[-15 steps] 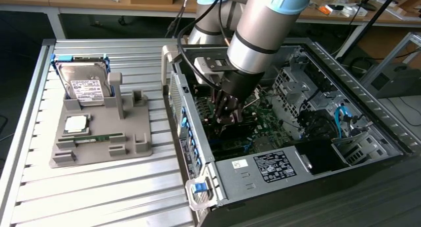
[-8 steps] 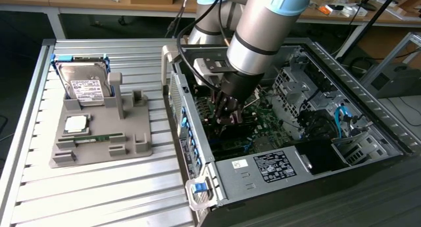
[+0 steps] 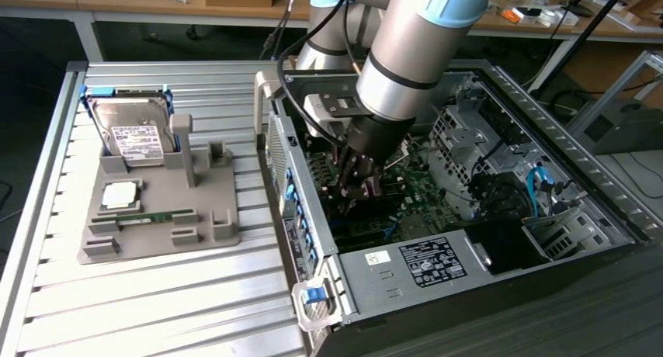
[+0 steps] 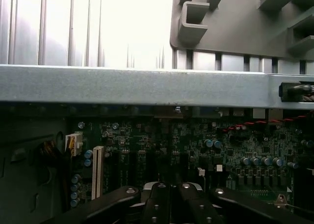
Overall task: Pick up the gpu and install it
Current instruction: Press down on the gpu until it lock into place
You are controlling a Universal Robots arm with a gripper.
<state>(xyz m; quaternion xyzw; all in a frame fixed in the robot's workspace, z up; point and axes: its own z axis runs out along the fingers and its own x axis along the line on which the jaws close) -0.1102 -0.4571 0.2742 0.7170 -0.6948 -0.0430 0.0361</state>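
My gripper reaches down into the open computer case and hangs low over the green motherboard. In the wrist view its two dark fingers are pressed together, so the gripper is shut. They point at the motherboard and its row of dark expansion slots, near a white slot. The gpu is hidden: under the fingertips I see only dark shapes, and I cannot tell whether a card is between the fingers.
The case's metal side rail lies between the gripper and the grey parts tray. The tray holds a hard drive, a processor and a green RAM stick. Drive cages and cables crowd the case's far side.
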